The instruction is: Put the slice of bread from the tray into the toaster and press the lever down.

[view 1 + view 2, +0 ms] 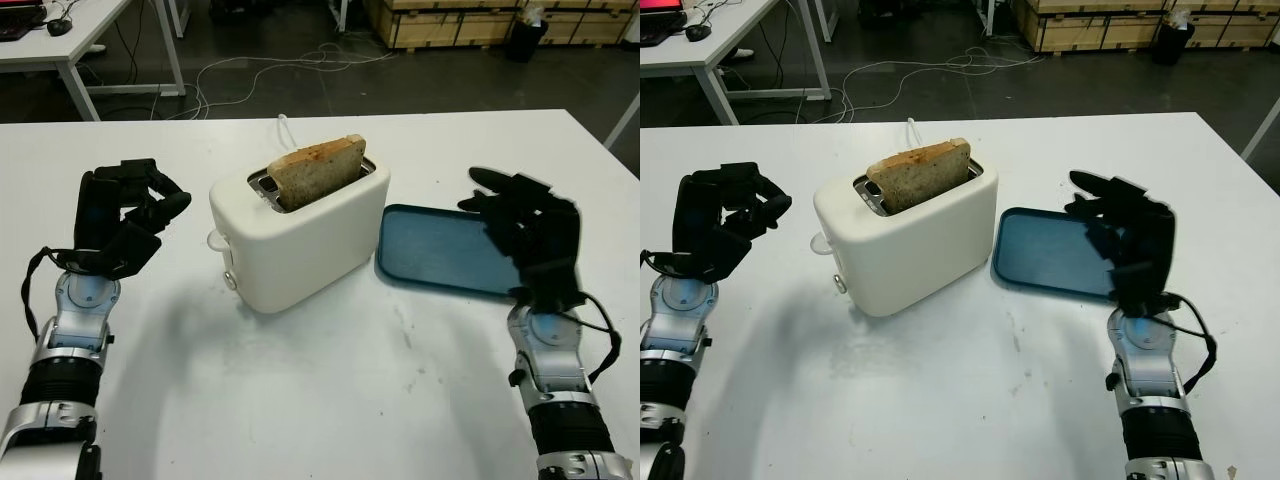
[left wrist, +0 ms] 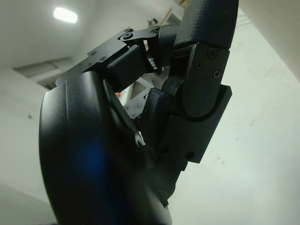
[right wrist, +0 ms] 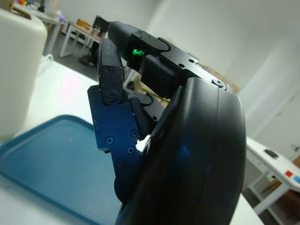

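Bread (image 1: 316, 170) upright in toaster (image 1: 300, 235) slot; left hand (image 1: 125, 225) curled empty, right hand (image 1: 525, 240) open over tray (image 1: 430, 250) edge.

My two head eyes look forward and down.
Both share the toaster (image 1: 300, 235) at 12 o'clock; my wrist cameras sit very close.

Left hand (image 1: 125, 215) raised at left, fingers curled, holding nothing. Right hand (image 1: 525, 235) raised at right, open, palm upright. Forearms well apart.

No text, label, brand, number or sign is readable on any object or surface in these views
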Controlling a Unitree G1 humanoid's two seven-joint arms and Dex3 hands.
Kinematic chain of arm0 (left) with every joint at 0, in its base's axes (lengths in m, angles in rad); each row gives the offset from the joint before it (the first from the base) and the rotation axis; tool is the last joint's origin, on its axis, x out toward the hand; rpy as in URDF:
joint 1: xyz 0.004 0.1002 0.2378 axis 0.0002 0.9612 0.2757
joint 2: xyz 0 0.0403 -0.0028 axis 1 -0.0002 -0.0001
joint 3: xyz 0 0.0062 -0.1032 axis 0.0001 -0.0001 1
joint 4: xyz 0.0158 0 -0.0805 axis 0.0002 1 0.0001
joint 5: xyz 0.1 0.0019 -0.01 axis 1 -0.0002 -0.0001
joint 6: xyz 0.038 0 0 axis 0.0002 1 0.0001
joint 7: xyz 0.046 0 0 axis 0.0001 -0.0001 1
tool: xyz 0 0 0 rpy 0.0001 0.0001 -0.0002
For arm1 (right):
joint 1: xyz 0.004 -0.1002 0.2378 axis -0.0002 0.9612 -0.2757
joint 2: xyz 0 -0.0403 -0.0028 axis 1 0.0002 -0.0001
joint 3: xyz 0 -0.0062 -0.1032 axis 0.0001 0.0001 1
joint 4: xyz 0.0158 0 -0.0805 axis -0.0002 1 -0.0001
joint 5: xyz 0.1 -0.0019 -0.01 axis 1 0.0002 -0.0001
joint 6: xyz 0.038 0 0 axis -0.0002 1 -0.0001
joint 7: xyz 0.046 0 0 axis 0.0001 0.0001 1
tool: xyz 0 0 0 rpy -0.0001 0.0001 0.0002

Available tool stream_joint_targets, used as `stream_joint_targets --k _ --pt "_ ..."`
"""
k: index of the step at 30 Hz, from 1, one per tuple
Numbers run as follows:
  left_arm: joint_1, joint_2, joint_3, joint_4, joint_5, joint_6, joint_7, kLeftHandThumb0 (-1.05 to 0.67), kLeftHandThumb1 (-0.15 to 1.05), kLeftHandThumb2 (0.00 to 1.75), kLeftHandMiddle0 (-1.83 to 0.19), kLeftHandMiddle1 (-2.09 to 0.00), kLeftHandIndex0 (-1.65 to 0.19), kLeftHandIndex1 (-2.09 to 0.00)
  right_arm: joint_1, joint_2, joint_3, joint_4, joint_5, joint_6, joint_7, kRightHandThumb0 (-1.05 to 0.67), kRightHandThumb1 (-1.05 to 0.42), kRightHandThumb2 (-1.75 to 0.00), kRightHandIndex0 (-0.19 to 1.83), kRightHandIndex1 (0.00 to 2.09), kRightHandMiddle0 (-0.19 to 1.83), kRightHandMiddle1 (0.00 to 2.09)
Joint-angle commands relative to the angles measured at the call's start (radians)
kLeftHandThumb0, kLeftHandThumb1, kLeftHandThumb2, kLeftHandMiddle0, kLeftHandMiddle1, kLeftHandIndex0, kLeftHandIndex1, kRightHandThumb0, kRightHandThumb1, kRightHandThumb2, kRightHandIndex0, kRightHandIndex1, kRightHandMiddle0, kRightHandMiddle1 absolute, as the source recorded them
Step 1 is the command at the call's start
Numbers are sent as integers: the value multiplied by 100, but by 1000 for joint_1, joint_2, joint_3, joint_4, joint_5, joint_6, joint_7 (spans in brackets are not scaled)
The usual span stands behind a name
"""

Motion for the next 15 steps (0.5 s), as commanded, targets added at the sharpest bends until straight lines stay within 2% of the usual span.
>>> stream_joint_targets --k 1,10,12,15 --pt "-10 33 -17 -1 21 -36 -19 -105 92 34 -131 -120 -115 -102 -3 17 -11 -11 9 29 15 -42 -92 -24 96 103 121 10" --pt "-5 150 -78 -40 50 -178 -165 -105 92 41 -138 -121 -126 -92 -16 29 -20 3 -42 20 30 -46 -92 -23 92 115 124 12" --pt "-6 165 -85 -43 60 -212 -174 -105 92 41 -139 -123 -124 -91 -21 28 -22 15 -48 13 32 -45 -92 -23 92 115 123 12" --pt "-6 175 -87 -48 64 -260 -183 -105 92 40 -130 -138 -114 -87 -27 28 -25 23 -54 11 36 -44 -92 -23 93 115 123 12"
